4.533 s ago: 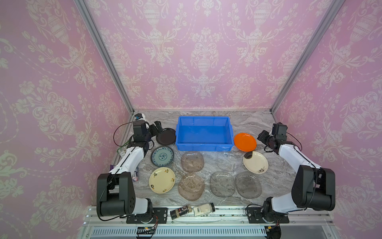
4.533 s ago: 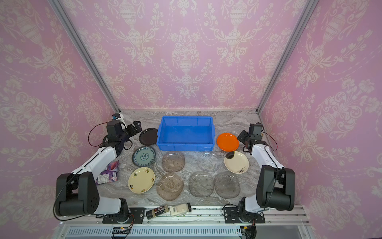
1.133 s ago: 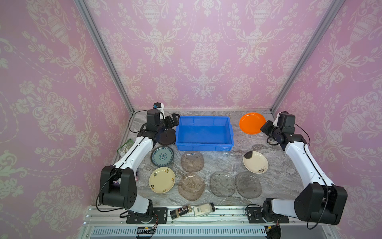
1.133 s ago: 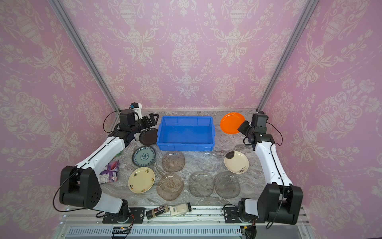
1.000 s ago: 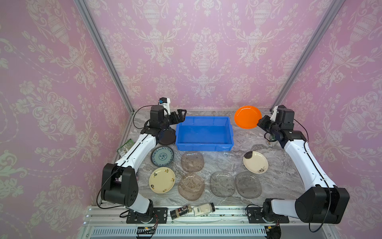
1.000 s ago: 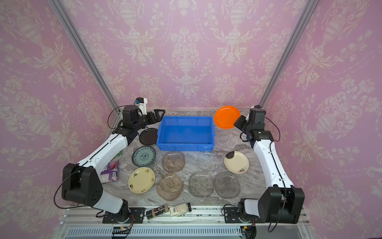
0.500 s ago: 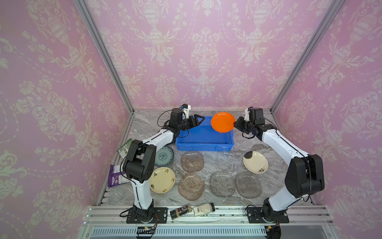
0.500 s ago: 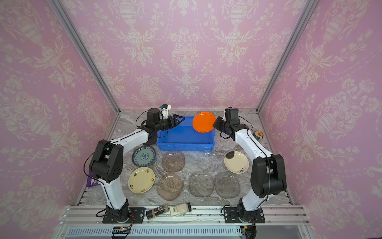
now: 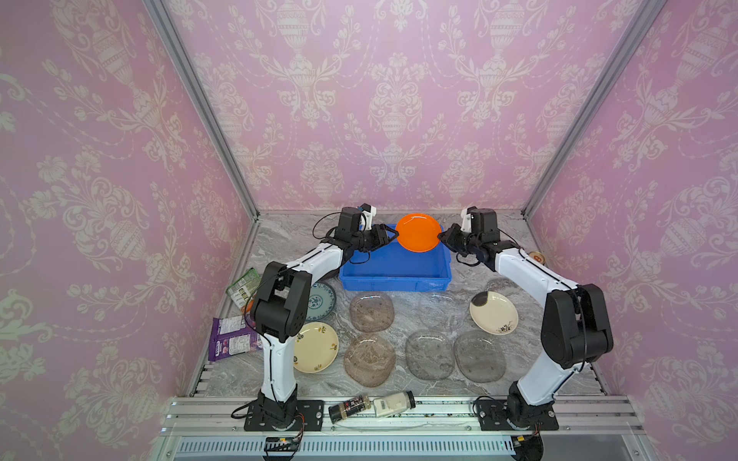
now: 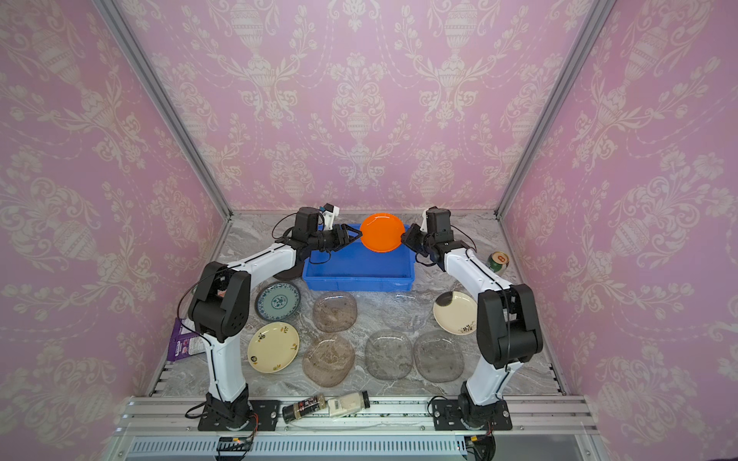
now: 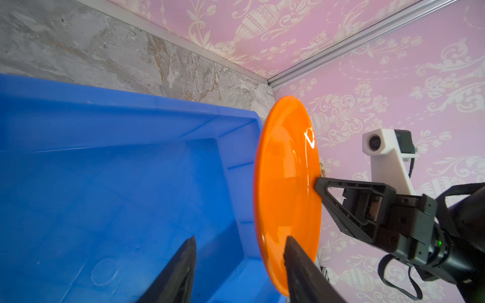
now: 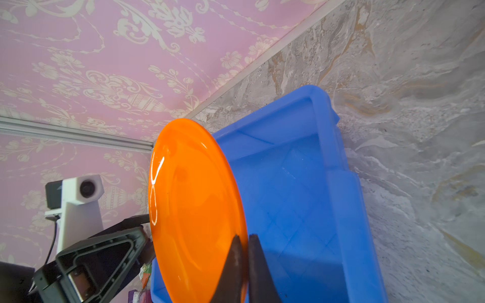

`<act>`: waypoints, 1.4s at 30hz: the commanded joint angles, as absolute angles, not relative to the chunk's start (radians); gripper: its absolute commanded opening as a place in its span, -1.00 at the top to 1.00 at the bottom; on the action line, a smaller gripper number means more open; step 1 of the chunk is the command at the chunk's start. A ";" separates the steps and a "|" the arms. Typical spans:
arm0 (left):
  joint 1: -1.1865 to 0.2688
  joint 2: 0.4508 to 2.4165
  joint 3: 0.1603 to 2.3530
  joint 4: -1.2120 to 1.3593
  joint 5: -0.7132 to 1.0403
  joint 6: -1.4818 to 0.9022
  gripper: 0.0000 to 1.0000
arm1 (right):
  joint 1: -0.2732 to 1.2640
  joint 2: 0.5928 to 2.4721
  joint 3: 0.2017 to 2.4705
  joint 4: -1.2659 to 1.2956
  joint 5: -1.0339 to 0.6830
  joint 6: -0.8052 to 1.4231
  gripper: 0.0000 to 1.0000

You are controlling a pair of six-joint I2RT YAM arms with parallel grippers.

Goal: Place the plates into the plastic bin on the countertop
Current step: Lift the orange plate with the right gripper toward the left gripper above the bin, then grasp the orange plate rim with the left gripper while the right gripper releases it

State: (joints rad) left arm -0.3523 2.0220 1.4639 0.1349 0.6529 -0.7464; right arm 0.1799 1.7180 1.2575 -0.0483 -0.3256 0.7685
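My right gripper [image 9: 441,236] [image 12: 244,251] is shut on the rim of the orange plate [image 9: 418,232] [image 12: 194,210], holding it tilted on edge above the far right of the blue plastic bin [image 9: 393,284] [image 11: 105,170]. My left gripper [image 9: 389,236] [image 11: 240,262] straddles the plate's opposite rim. Its jaws stand apart, one finger in front of the plate's [image 11: 286,183] face. On the countertop [image 9: 287,239] in front of the bin lie a teal-patterned plate [image 10: 277,301], two cream flowered plates [image 9: 317,347] [image 9: 494,312] and several translucent square ones [image 9: 372,313].
Green [image 9: 241,281] and purple [image 9: 231,339] packets lie along the left wall. A drink can [image 10: 499,259] stands at the far right. Two small bottles [image 9: 371,405] rest on the front rail. Pink walls close in the back and both sides.
The right arm has carried the orange plate leftwards from the back right to above the bin. The left arm has swung right to the plate, and its jaws have narrowed around the rim.
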 commanded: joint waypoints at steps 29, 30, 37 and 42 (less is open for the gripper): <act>-0.429 2.206 1.769 -0.281 0.553 -0.571 1.00 | -0.021 1.535 1.074 -0.109 -0.304 0.742 0.36; -0.434 2.220 1.783 -0.298 0.543 -0.563 1.00 | -0.026 1.527 1.069 -0.113 -0.305 0.738 0.36; -0.446 2.292 1.833 -0.324 0.504 -0.561 1.00 | -0.036 1.495 1.031 -0.093 -0.315 0.739 0.36; -0.448 2.338 1.867 -0.330 0.490 -0.561 1.00 | -0.042 1.482 1.010 -0.080 -0.325 0.738 0.38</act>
